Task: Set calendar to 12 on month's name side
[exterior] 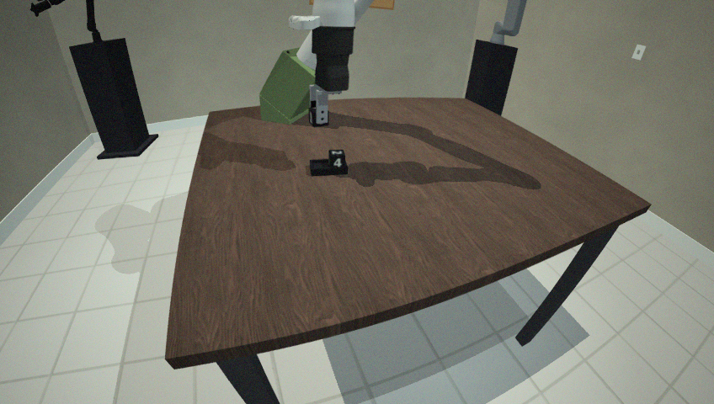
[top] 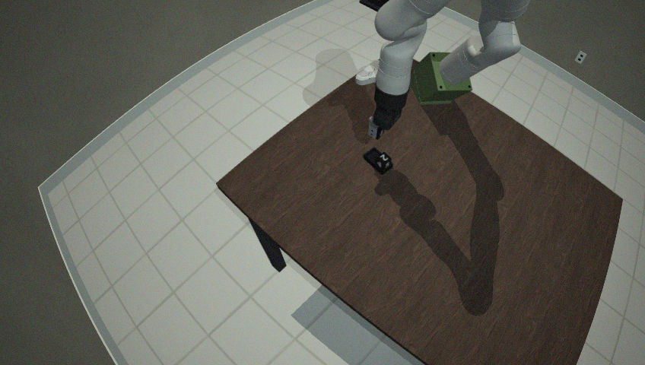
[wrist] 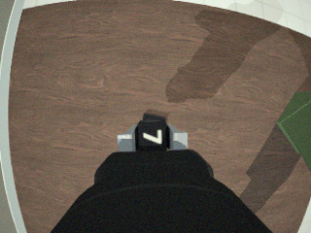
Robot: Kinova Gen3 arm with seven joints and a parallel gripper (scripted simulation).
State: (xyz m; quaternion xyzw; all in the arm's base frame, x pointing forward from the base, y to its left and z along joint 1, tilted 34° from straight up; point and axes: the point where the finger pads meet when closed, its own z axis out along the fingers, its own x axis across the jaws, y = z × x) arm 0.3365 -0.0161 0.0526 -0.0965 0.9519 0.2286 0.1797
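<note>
My gripper is shut on a black cube, held in the air above the table, behind the tray in the exterior view. A white 7, lying sideways, shows on this cube in the wrist view. The black tray sits on the table with one half empty. The other black cube stands in its other half, with a 2 on top and an upright 4 facing the exterior camera. The month's name cannot be read.
The brown wooden table carries the tray well inside its edges. The green arm base stands at the table's far edge in the exterior view. Arm shadows fall near the tray.
</note>
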